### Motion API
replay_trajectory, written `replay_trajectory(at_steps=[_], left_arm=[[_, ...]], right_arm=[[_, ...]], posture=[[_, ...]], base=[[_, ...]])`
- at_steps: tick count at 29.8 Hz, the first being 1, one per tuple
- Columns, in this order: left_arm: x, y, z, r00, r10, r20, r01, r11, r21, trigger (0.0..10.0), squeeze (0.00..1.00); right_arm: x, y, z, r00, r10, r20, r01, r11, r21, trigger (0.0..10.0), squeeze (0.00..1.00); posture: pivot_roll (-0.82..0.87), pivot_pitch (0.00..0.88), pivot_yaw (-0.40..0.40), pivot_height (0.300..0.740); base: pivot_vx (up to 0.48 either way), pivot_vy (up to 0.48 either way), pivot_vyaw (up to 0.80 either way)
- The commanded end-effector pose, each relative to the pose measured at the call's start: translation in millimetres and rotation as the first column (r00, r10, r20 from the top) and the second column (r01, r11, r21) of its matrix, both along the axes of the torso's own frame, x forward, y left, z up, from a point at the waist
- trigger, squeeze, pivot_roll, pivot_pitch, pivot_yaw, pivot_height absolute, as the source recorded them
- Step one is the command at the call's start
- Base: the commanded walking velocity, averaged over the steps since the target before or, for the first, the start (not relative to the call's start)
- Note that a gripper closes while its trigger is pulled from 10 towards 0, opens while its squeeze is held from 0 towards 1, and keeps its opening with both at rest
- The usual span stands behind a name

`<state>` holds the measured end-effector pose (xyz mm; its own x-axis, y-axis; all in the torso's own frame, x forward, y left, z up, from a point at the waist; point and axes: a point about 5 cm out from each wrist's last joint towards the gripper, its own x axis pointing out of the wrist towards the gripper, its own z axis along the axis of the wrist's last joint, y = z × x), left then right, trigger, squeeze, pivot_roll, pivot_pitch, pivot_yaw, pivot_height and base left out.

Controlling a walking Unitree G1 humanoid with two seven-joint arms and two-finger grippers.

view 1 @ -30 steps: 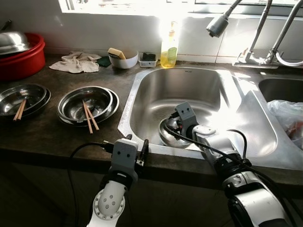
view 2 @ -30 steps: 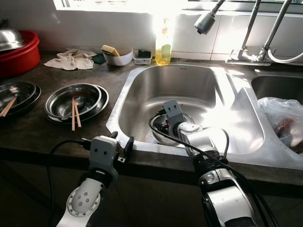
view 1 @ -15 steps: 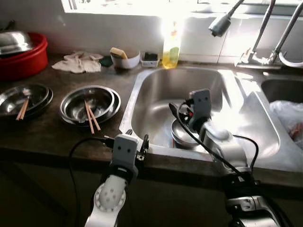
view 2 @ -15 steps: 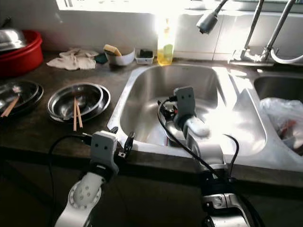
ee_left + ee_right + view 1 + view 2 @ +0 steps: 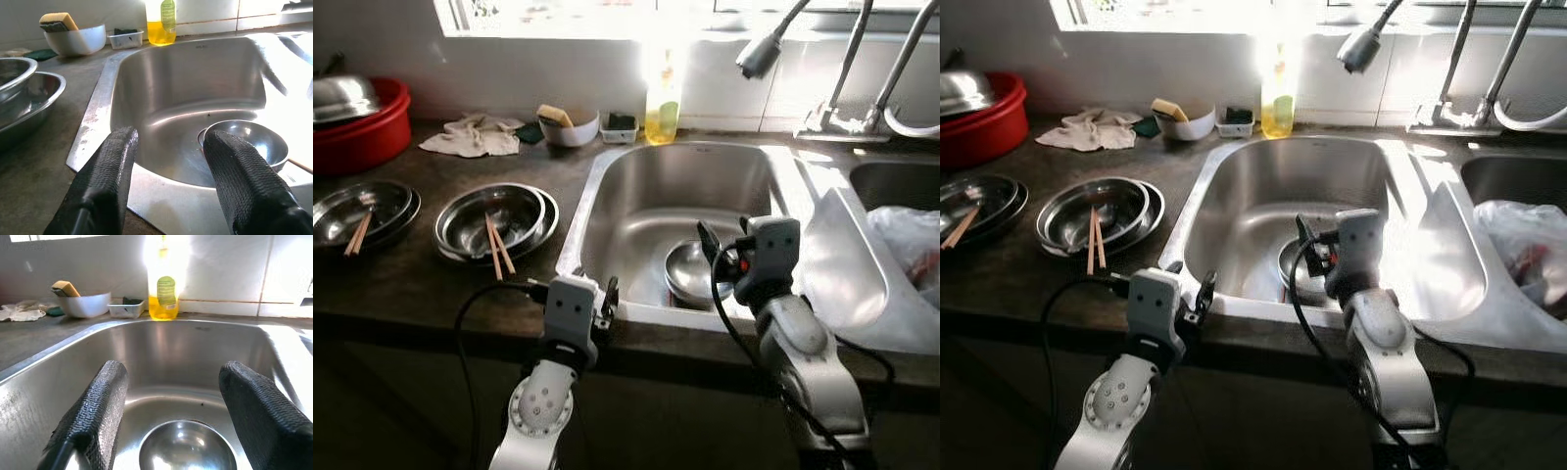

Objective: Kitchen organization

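Right now your right pincer (image 5: 171,431) hangs over the sink (image 5: 607,176) with its fingers spread wide and nothing between them, directly above the steel bowl (image 5: 693,271) that sits upright on the sink floor near the front wall. Your left pincer (image 5: 171,186) rests at the front edge of the counter (image 5: 401,284), also spread and empty, pointing toward the sink. By my reading, the bowl has been delivered into the sink and the step in hand is fetching the next dish. On the counter to your left wait a stack of steel bowls (image 5: 494,217) with chopsticks (image 5: 496,247) lying across them, and farther left another bowl (image 5: 362,208) with its own pair. Next, you likely need to swing an arm left, and clearing the loose chopsticks first would keep them from sliding off.
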<state>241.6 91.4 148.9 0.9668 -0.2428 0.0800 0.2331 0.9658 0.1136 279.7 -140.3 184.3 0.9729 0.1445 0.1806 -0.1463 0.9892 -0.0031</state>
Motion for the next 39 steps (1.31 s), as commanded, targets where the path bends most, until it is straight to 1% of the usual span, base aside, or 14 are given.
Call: replay_trajectory(at_steps=[1, 7, 9, 13, 19, 26, 39], left_arm=[[-0.8, 0.3, 0.9, 1.0, 0.005, 0.01, -0.005, 1.0, -0.004, 10.0, 0.0], [-1.6, -2.5, -1.2, 1.0, -0.009, 0.004, 0.009, 1.0, -0.006, 10.0, 0.0], [-2.6, -4.1, -1.4, 1.0, -0.022, -0.001, 0.022, 1.0, -0.018, 10.0, 0.0], [-3.5, -5.4, -2.6, 1.0, -0.024, -0.005, 0.024, 1.0, -0.012, 10.0, 0.0], [-5.3, -6.0, -4.5, 1.0, -0.025, -0.012, 0.025, 1.0, -0.016, 10.0, 0.0], [-6.8, -7.6, -6.6, 0.999, -0.038, -0.023, 0.037, 0.999, -0.012, 10.0, 0.0], [-8.0, -7.4, -6.8, 0.999, -0.036, -0.031, 0.036, 0.999, -0.013, 10.0, 0.0]], right_arm=[[-7.5, 5.7, 8.9, 0.999, 0.012, 0.052, -0.013, 1.0, 0.016, 10.0, 0.0], [-16.7, 13.0, 3.1, 0.999, 0.026, 0.037, -0.027, 0.999, 0.017, 10.0, 0.0], [-16.9, 14.4, 1.4, 0.999, 0.027, 0.028, -0.028, 0.999, 0.016, 10.0, 0.0], [-17.0, 14.4, -1.2, 0.999, 0.024, 0.021, -0.024, 1.0, 0.01, 10.0, 0.0], [-18.7, 15.0, -4.6, 1.0, 0.022, 0.008, -0.022, 1.0, 0.01, 10.0, 0.0], [-18.4, 13.6, -12.9, 0.999, 0.018, -0.029, -0.018, 1.0, 0.004, 10.0, 0.0], [-22.3, 16.5, -17.2, 0.999, 0.013, -0.049, -0.012, 1.0, 0.014, 10.0, 0.0]], posture=[[0.04, 0.036, 0.008, 0.74], [0.04, 0.028, -0.001, 0.74], [0.04, 0.025, -0.002, 0.74], [0.04, 0.018, -0.006, 0.74], [0.04, 0.013, -0.005, 0.74], [0.03, 0.016, -0.001, 0.74], [0.03, 0.031, 0.005, 0.74]], base=[[0.0, 0.0, 0.0], [0.0, 0.0, 0.0], [0.0, 0.0, 0.0], [0.0, 0.0, 0.0], [-0.275, 0.0, 0.0], [0.0, 0.0, 0.0], [-0.037, 0.0, 0.0]])
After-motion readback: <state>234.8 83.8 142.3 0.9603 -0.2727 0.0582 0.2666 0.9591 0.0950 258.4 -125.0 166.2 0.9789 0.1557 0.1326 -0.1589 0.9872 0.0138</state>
